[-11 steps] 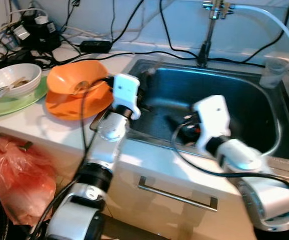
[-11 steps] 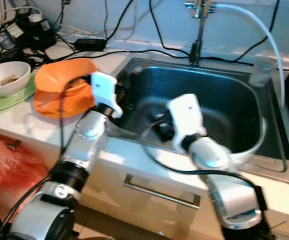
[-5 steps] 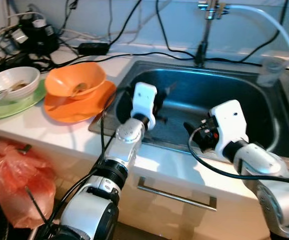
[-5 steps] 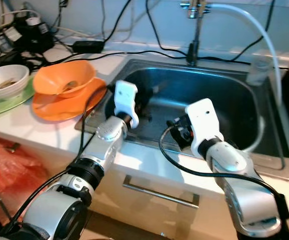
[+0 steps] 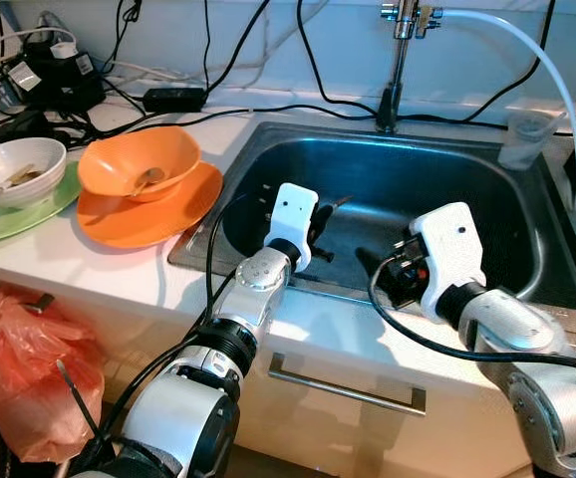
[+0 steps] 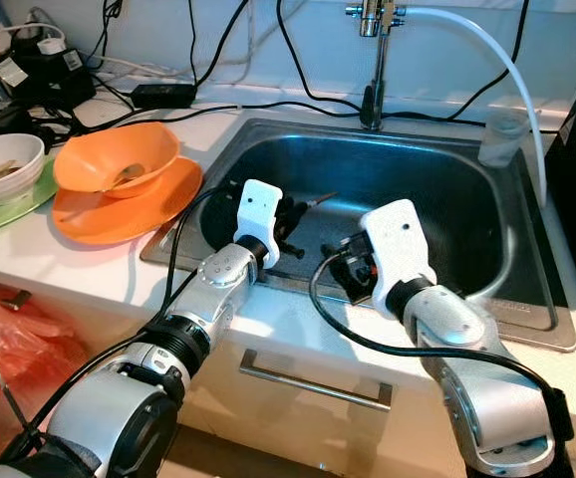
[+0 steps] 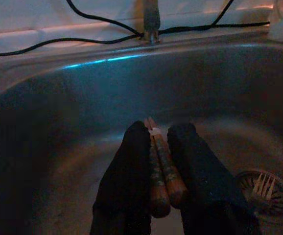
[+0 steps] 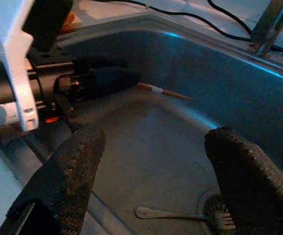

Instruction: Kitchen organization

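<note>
Steel sink [image 5: 527,261] is my landmark: both of my grippers reach over its front rim into the basin. My left gripper [image 7: 157,147] sits over the sink's left half, and its two black fingers [image 7: 131,166] are pinched narrow on a pair of brown chopsticks [image 7: 162,169], whose tips poke out toward the back wall of the sink. From the right wrist camera I can see those same chopsticks [image 8: 163,91] sticking out of the left fingers above the sink floor. My right gripper [image 8: 153,147] hangs just beside it, nearer the sink's middle, with its fingers [image 8: 75,161] spread wide and nothing between them. A metal fork [image 8: 168,213] lies flat on the sink floor, its tines over the round drain [image 7: 265,188]. Behind the sink stands the tap [image 5: 400,55], with a white hose [image 5: 527,50] curving off to the right, and a clear plastic cup [image 5: 523,139] rests on the sink's back right corner. On the white counter [image 5: 99,269] left of the sink sits an orange bowl [image 5: 139,161] stacked on an orange plate [image 5: 148,209], and farther left a white bowl [image 5: 14,169] on a green plate [image 5: 9,221]. Black cables [image 5: 59,85] tangle along the wall behind those dishes. Below the counter, left of the sink, hangs a red plastic bag [image 5: 29,378].
</note>
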### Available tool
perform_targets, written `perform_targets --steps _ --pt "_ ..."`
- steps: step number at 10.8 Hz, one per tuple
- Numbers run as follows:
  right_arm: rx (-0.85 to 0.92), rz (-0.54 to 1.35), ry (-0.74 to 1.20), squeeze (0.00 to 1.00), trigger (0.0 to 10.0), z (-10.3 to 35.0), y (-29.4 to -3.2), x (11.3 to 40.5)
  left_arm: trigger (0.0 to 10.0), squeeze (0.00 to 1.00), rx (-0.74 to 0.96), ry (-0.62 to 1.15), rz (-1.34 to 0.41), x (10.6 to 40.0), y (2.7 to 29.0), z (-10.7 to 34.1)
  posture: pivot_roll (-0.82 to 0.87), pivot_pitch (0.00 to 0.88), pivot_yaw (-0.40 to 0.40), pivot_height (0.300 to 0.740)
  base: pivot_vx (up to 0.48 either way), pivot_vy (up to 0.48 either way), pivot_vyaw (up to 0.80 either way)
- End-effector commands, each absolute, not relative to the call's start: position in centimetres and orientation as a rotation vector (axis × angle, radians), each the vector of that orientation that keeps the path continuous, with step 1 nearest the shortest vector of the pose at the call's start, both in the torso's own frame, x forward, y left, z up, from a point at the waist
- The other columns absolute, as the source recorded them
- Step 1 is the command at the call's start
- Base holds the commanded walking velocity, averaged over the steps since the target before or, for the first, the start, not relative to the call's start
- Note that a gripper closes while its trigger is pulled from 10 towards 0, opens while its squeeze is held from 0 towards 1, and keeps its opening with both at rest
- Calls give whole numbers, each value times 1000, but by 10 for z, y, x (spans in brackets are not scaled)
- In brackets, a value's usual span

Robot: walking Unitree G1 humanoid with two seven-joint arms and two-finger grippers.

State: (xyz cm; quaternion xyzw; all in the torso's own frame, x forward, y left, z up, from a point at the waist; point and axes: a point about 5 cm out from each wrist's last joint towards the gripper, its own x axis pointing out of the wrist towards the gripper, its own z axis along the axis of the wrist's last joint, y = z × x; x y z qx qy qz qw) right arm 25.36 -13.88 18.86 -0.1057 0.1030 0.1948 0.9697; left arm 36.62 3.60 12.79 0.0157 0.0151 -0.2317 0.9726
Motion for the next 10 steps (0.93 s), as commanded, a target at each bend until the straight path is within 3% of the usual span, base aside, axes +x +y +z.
perform_targets --steps 1,6,10 --pt "-208 408 206 0 10000 190 -136 252 10000 1000 46 13 -468 369 37 134 -301 0 84 740 0 0 0" --pt "-207 448 231 0 10000 188 -131 250 10000 1000 22 38 -434 371 42 131 -300 0 74 740 0 0 0" --pt "-191 462 220 0 10000 186 -125 255 10000 1000 44 -48 -407 379 47 151 -265 0 81 740 0 0 0"
